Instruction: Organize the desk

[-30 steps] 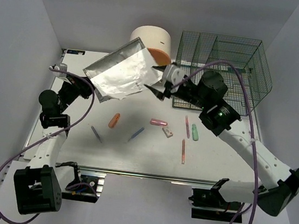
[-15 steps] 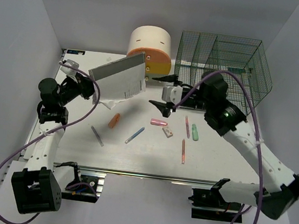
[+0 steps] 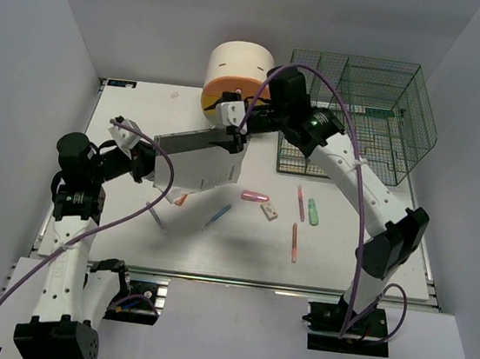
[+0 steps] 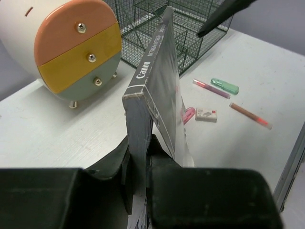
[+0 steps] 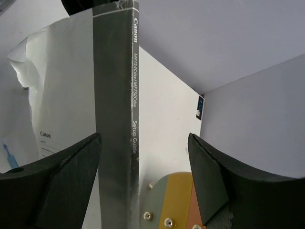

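Up over the desk (image 3: 345,254), right tool (image 3: 229,126) just swung in wide open round the Canon setup guide (image 3: 201,153) w/ left tool (image 3: 141,166) pinching it, handoff prob next.

Top view. Drawer box (image 3: 240,73) sits upper centre, at the back edge of the desk (image 3: 240,250). Organizer (image 3: 364,98) stands just right of it, upper right. Manual (image 3: 200,159) is raised over the desk, left of centre, before the box. Pens (image 3: 294,241) and eraser (image 3: 269,210) lie scattered mid-frame, before the organizer.
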You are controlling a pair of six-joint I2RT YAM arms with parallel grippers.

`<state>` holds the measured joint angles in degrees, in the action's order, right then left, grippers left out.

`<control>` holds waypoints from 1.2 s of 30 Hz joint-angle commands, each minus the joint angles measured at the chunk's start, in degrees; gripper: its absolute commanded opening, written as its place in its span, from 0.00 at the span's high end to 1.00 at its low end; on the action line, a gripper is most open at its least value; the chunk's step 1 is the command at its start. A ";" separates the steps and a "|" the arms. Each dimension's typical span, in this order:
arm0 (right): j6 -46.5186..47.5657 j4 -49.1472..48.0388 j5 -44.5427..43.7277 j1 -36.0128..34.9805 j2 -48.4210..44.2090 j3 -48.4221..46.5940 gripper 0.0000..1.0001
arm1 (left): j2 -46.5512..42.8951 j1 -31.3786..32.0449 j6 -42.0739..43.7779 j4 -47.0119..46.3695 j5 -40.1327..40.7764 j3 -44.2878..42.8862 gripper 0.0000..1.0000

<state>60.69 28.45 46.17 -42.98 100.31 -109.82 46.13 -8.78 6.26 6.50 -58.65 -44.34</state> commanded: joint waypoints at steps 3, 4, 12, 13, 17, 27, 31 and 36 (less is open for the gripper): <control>1.98 10.81 1.81 -2.10 4.53 -9.51 0.23 | -3.06 0.07 8.50 5.54 -1.03 -5.85 1.00; 2.24 12.32 1.90 -2.28 5.06 -10.41 0.23 | -3.06 0.07 8.68 5.54 -0.94 -6.11 1.00; 4.09 18.13 -0.55 -4.04 7.88 -11.91 0.30 | -2.36 0.07 9.20 4.66 -1.02 -9.10 1.00; 4.35 18.83 -1.17 -3.87 8.14 -12.00 0.33 | -2.27 0.07 9.29 4.66 -1.02 -9.27 1.00; 4.62 20.24 -2.31 -4.13 8.85 -12.00 0.47 | -2.27 0.60 9.29 4.83 -1.02 -9.54 1.00; 2.95 21.12 -5.13 -4.04 10.95 -12.52 0.53 | -2.36 0.60 7.98 4.49 -1.73 -10.51 1.00; 3.21 22.35 -5.21 -4.30 12.18 -13.58 0.47 | -1.92 0.60 7.19 3.09 -2.17 -10.95 1.00; 2.68 22.18 -5.30 -4.13 12.89 -14.46 0.61 | -1.83 0.60 6.31 2.46 -2.26 -10.51 1.00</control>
<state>64.38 47.92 40.80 -46.89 112.66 -122.21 45.41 -8.12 13.67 17.12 -58.98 -51.11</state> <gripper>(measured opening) 0.419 0.205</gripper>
